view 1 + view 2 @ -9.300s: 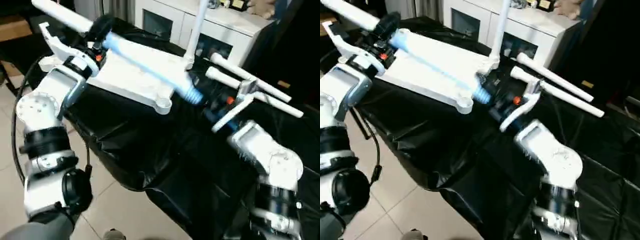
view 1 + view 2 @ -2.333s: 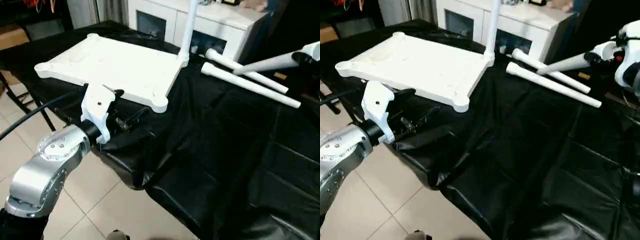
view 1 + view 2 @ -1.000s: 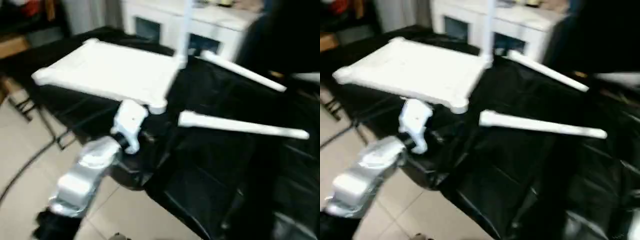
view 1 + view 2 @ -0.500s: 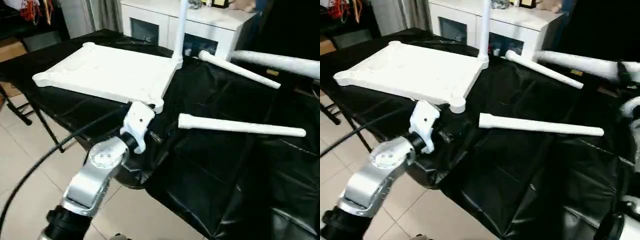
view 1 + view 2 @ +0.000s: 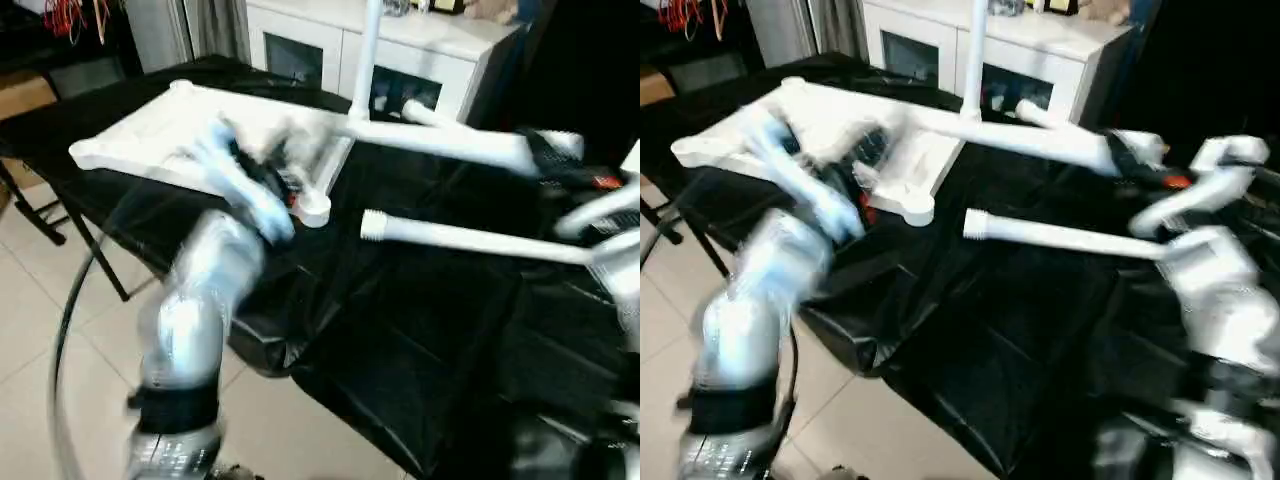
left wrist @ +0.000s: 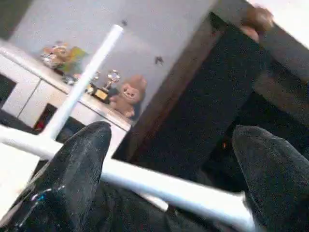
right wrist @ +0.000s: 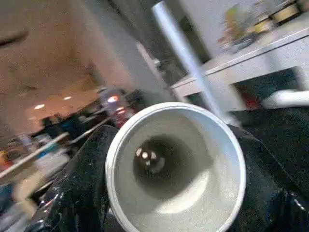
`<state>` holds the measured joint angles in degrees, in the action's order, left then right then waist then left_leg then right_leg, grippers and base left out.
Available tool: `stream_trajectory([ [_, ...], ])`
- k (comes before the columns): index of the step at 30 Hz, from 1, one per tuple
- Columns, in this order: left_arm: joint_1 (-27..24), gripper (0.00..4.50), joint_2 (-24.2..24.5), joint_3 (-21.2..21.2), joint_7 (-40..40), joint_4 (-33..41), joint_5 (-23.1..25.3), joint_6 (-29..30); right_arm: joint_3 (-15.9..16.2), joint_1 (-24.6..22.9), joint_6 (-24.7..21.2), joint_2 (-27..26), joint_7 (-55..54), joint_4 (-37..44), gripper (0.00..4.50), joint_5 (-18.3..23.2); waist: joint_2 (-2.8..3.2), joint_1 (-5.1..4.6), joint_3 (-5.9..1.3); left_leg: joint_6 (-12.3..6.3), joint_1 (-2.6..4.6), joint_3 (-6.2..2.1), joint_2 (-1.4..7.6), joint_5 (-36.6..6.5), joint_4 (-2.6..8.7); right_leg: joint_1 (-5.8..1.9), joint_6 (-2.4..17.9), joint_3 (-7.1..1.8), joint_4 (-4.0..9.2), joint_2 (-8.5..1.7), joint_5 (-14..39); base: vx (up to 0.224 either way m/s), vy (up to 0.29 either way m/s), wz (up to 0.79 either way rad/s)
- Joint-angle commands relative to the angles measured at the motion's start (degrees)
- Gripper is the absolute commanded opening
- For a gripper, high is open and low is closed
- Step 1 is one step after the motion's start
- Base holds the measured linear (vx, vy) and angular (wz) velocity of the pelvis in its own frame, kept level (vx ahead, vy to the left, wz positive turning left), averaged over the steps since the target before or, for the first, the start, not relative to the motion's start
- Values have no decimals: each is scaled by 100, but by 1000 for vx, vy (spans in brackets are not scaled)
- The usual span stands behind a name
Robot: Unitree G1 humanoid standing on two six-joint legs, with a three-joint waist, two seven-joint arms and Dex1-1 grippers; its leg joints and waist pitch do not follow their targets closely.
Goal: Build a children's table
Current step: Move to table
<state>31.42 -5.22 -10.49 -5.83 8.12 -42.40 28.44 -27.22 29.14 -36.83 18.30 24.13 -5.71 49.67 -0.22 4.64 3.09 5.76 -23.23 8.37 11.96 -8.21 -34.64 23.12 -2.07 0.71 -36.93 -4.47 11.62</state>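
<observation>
The white tabletop [image 5: 150,130] lies underside up on the black-draped bench, with one leg [image 5: 370,50] standing upright in its far corner socket. My right gripper [image 5: 552,160] is shut on a second leg [image 5: 440,140], held level above the bench with its free end near the upright leg. The right wrist view looks into that leg's open end [image 7: 193,193] between the fingers. A third leg [image 5: 470,238] lies loose on the cloth. My left gripper [image 5: 270,165] is blurred above the tabletop's near right corner. Its fingers [image 6: 77,169] stand wide open and empty.
Another leg [image 5: 425,110] lies on the cloth behind the held one. A white cabinet [image 5: 440,50] with glass doors stands beyond the bench. Black cloth [image 5: 400,330] covers the bench, whose front edge drops to a tiled floor [image 5: 60,320].
My left arm has moved across to over the tabletop's near corner. My right gripper has carried its leg leftward, towards the upright leg.
</observation>
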Motion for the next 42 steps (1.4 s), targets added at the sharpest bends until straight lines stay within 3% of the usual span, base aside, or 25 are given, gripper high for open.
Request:
stream_trajectory([
  [1, 171, 450, -117, -244, 290, -226, -236, 191, -40, 129, -111, -75, -107, 293, 276, 291, -142, 36, -417, 11, 86, 140, -81, -1286, 347, -219, 540, -7, 600, -93, 1693, 0, 0, 0],
  [4, 321, 450, -225, -428, 635, -465, -530, 388, -58, 172, -239, -257, -283, 481, 276, 627, -142, 66, -426, 36, 96, 139, -90, -1205, 352, -231, 581, -11, 573, -84, 1406, 0, 0, 0],
  [5, 343, 450, -354, -550, 761, -567, -933, 456, -84, 174, -325, -351, -330, 610, 276, 816, -141, 79, -431, 51, 94, 144, -90, -1144, 346, -241, 620, -18, 552, -97, 1293, 0, 0, 0],
  [8, 407, 450, -465, -682, 869, -697, -1210, 502, -101, 191, -377, -452, -405, 724, 276, 951, -112, 108, -440, 48, 93, 140, -79, -1062, 356, -250, 668, -19, 541, -93, 1059, 0, 0, 0],
  [10, 487, 450, -553, -819, 886, -824, -1471, 539, -78, 200, -445, -522, -435, 829, 276, 1095, -127, 107, -437, 66, 84, 142, -86, -1021, 361, -262, 671, -20, 537, -89, 969, 0, 0, 0],
  [17, 924, 450, -490, -1264, 589, -1131, -2260, 568, 187, 12, -778, -584, -398, 1273, 276, 1511, -124, 132, -433, 153, 105, 137, -78, -1046, 385, -269, 564, -23, 549, -102, 970, 0, 0, 0],
  [25, 1200, 450, -255, -1369, 398, -1419, -2490, 452, 361, -138, -937, -572, -414, 1431, 275, 1570, -94, 178, -431, 246, 107, 133, -70, -1038, 410, -274, 493, -32, 563, -114, 909, 0, 0, 0],
  [26, 1238, 422, -245, -1433, 419, -1472, -2533, 418, 366, -147, -945, -563, -418, 1434, 275, 1591, -94, 183, -430, 259, 109, 136, -75, -1052, 410, -271, 489, -32, 567, -113, 921, 0, 0, 0],
  [30, 1281, 396, -195, -1502, 488, -1602, -2531, 369, 394, -180, -978, -540, -425, 1474, 275, 1670, -102, 194, -432, 274, 102, 131, -70, -1038, 414, -282, 481, -31, 555, -118, 855, 0, 0, 0],
  [31, 1296, 370, -179, -1529, 504, -1656, -2536, 337, 404, -191, -998, -531, -417, 1487, 275, 1713, -100, 193, -431, 278, 102, 131, -69, -1023, 416, -283, 475, -31, 555, -119, 836, 0, 0, 0],
  [42, 1396, 291, 12, -1678, 446, -2019, -2553, 230, 500, -329, -1141, -422, -262, 1571, 275, 1881, -102, 202, -430, 312, 109, 124, -66, -1055, 424, -285, 392, -35, 566, -126, 917, 0, 0, 0],
])
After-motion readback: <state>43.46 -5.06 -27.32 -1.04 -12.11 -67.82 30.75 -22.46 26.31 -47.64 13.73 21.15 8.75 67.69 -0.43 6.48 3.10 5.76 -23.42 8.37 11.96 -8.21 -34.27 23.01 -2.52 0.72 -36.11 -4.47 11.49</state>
